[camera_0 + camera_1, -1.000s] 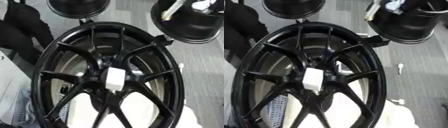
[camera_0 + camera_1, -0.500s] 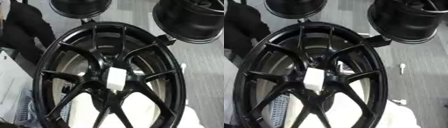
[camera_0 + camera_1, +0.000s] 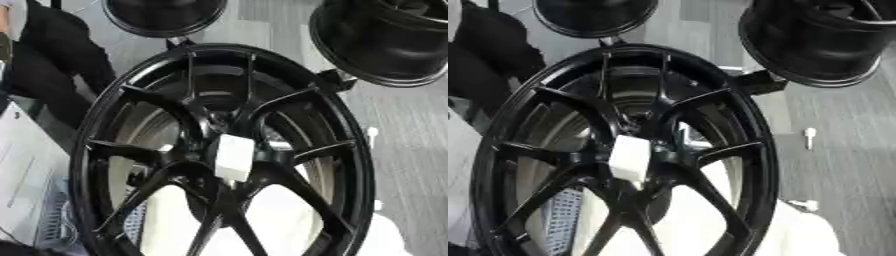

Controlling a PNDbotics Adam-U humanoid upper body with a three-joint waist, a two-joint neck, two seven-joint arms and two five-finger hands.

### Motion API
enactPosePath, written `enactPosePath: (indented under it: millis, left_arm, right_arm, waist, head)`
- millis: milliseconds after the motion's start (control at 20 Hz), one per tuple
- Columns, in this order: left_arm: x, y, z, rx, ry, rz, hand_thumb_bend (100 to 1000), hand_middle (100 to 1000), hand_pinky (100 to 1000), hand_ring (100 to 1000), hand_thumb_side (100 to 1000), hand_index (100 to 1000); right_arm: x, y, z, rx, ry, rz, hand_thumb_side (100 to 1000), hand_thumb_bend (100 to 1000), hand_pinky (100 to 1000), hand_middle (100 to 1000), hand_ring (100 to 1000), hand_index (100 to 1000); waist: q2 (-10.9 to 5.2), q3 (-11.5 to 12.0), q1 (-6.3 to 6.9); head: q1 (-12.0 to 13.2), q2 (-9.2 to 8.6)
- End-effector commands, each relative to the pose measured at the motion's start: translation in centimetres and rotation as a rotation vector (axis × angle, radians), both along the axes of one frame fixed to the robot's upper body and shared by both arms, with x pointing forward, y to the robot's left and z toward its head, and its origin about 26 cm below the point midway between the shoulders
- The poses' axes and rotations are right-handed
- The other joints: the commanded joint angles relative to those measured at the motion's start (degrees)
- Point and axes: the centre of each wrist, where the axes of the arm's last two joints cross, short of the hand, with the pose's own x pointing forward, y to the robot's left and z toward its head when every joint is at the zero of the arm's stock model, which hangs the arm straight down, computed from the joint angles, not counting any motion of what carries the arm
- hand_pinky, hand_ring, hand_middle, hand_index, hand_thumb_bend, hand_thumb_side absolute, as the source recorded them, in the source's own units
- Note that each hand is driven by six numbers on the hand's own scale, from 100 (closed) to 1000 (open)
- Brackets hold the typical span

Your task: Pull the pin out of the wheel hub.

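No robot hand is seen in either eye view, so nothing can be said of how the fingers stand — neither the left hand nor the right hand has entered the work.

At the far left a dark-clothed person [image 3: 52, 75] is glimpsed beside the wheel; the task's things are not touched by them. Below that, at the lower left, a pale sheet-like surface [image 3: 26, 185] and a perforated grey panel [image 3: 562, 220] are seen through the spokes.

The middle of the view is filled by the black wheel hub [image 3: 223, 150], which is laid nearly flat with its spoked face turned toward the camera, presumably so the centre is presented for reaching. A pale rectangular block [image 3: 234, 157] is set at the centre where the spokes meet; this is judged to be the pin, or its grip end, though its seating in the hub cannot be made out. The approach to it appears unobstructed from the front; the spokes close around it on every side.

Behind, near the top edge, a second dark rim [image 3: 162, 15] is seen, and at the upper right a third, larger one [image 3: 815, 42]. On the grey floor at the right a small white piece [image 3: 808, 136] is left lying, well apart from the hub.
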Motion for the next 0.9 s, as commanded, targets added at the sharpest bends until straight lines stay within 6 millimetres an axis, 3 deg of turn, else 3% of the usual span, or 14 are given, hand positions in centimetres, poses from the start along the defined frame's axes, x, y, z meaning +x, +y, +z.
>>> enactPosePath:
  millis: [50, 550, 700, 900]
  left_arm:
    - [-0.3, 0.4, 0.9, 0.026, -0.026, 0.015, 529, 704, 751, 739, 352, 796]
    - [-0.3, 0.4, 0.9, 0.02, -0.021, 0.018, 534, 699, 750, 738, 351, 793]
    - [-0.3, 0.5, 0.9, 0.021, -0.022, 0.018, 534, 698, 751, 738, 351, 794]
    - [-0.3, 0.4, 0.9, 0.021, -0.022, 0.016, 534, 698, 750, 738, 351, 794]
  right_arm:
    - [-0.7, -0.7, 1.6, -0.024, -0.032, -0.057, 235, 242, 898, 856, 887, 892]
    - [-1.0, -0.5, 1.8, -0.039, -0.093, -0.113, 179, 258, 888, 844, 880, 878]
    - [-1.0, 0.0, 2.3, -0.053, -0.141, -0.104, 164, 167, 865, 773, 829, 844]
    - [-0.8, 2.0, 3.6, -0.086, -0.241, -0.043, 208, 100, 850, 707, 788, 823]
  waist:
    - [-1.07, -0.1, 0.05]
    - [-1.14, -0.3, 0.09]
    - [-1.17, -0.4, 0.12]
    - [-1.18, -0.4, 0.26]
  head:
    - [0.1, -0.18]
    - [-0.1, -0.08]
    - [0.0, -0.12]
    - [-0.2, -0.3]
